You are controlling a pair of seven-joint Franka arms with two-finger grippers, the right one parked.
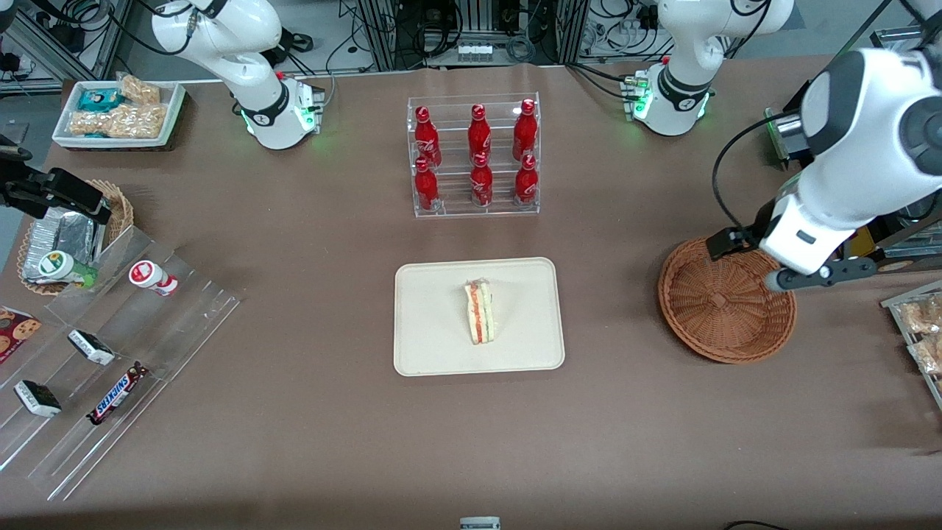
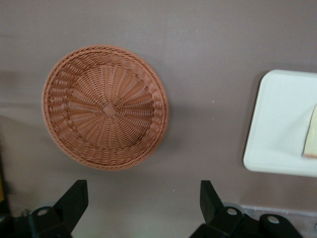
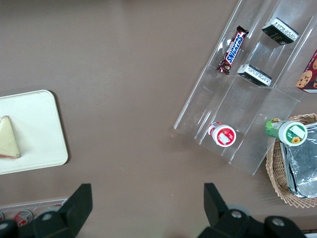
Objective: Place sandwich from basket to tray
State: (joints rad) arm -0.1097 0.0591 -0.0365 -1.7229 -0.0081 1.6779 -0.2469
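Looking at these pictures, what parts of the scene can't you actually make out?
- Sandwich: cut off by the frame edge in the left wrist view.
- Basket: in the front view the working arm covers part of its rim.
- Gripper: open, above the table beside the basket; partly hidden in the front view by the arm.

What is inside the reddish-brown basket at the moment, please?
Nothing: the basket shows only bare weave. The sandwich lies on the tray; the open gripper hovers above the basket, holding nothing.

Robotics lab: cable racks [image 1: 471,29], robot bases [image 1: 283,110] bolted to table [image 1: 331,442].
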